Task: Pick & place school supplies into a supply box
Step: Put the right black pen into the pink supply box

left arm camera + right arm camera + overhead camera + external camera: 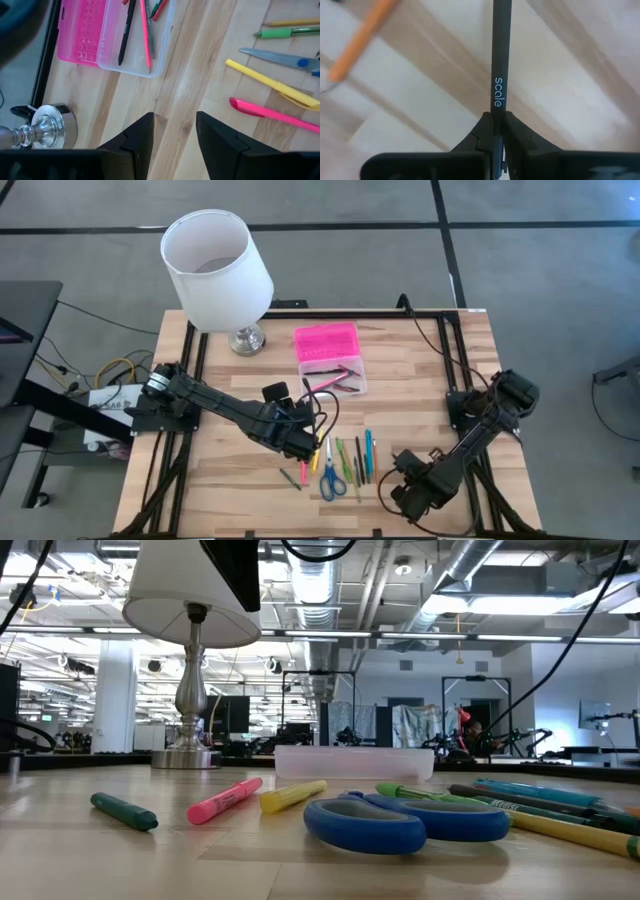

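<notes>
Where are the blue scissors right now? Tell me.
In the high view the blue-handled scissors lie on the table's near edge, right of centre, beside the row of pens and just past the left gripper.

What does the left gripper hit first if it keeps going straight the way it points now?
Likely the tabletop: the left gripper is open over bare table, between the box and the pens. Depth unclear.

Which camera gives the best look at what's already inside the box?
The left wrist view: the box lies open, with a few pens plainly seen inside. The high view shows them small; the low view shows only the box's side wall; the right wrist view misses it.
</notes>
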Action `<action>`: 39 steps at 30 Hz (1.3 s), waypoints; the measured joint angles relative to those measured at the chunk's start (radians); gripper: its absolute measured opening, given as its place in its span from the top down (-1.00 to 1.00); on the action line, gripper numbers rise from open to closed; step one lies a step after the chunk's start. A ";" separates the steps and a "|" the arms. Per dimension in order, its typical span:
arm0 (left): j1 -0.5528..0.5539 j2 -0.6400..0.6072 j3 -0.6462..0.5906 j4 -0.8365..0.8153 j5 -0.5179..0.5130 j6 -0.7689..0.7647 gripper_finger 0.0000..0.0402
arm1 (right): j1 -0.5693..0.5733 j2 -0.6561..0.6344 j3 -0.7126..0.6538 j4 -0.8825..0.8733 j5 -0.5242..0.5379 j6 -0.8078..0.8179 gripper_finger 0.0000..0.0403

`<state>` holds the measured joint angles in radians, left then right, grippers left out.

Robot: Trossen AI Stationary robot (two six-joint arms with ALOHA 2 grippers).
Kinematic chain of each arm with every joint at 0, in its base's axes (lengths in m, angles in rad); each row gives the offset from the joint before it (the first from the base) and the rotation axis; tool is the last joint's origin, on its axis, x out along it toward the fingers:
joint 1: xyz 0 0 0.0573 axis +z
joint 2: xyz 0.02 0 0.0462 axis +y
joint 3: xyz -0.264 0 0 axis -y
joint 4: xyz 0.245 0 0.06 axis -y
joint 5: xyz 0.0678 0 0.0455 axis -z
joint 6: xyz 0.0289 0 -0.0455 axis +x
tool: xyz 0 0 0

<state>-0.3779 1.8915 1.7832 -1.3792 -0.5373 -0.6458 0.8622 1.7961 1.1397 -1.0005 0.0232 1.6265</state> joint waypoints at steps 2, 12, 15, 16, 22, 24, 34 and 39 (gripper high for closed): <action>0.000 0.000 0.000 0.000 0.000 -0.004 0.29 | 0.001 -0.027 0.007 -0.035 0.030 -0.016 0.96; -0.006 0.000 0.000 0.000 0.006 -0.055 0.29 | -0.083 -0.214 0.010 -0.158 0.239 -0.259 0.95; -0.015 0.000 0.000 0.000 0.005 -0.075 0.29 | -0.164 -0.256 0.010 -0.175 0.273 -0.425 0.95; -0.018 0.000 0.000 0.000 0.005 -0.082 0.29 | -0.194 -0.267 0.010 -0.178 0.283 -0.478 0.96; -0.046 0.000 0.000 -0.003 -0.002 -0.136 0.29 | -0.408 -0.294 0.010 -0.147 0.317 -0.827 0.95; -0.058 0.000 0.000 -0.007 -0.003 -0.163 0.29 | -0.482 -0.293 0.010 -0.111 0.317 -0.958 0.95; -0.154 -0.001 0.000 -0.055 -0.030 -0.376 0.29 | -0.789 -0.286 0.010 0.162 0.269 -1.441 0.95; -0.198 -0.001 0.000 -0.075 -0.056 -0.488 0.29 | -0.906 -0.254 0.012 0.314 0.176 -1.591 0.95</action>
<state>-0.5762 1.8904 1.7832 -1.4547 -0.5936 -1.1334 -0.0440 1.5419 1.1519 -0.6868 0.1991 0.0353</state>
